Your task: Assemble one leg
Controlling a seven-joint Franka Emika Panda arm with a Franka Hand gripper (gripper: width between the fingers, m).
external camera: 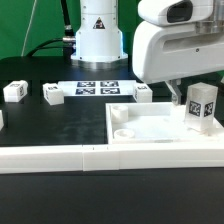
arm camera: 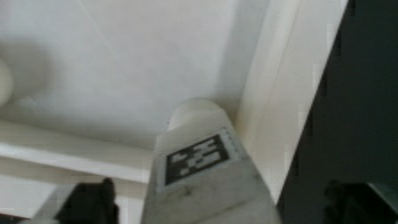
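A leg (external camera: 201, 106), a small white post with a black-and-white tag, stands slightly tilted on the near right corner of the large white panel (external camera: 150, 128). My gripper (external camera: 196, 98) hangs straight over it, one finger on each side. In the wrist view the leg (arm camera: 208, 160) rises between my dark fingers (arm camera: 89, 203), with a gap showing on both sides, so the gripper (arm camera: 222, 208) is open around it. The panel (arm camera: 125, 60) fills most of the rest of that view. Whether the leg's foot sits in a socket is hidden.
Two more legs (external camera: 14, 90) (external camera: 52, 94) lie on the black table at the exterior view's left, and a third (external camera: 143, 94) lies behind the panel. The marker board (external camera: 98, 87) lies in front of the arm's base. White strips (external camera: 60, 158) run along the panel's near side.
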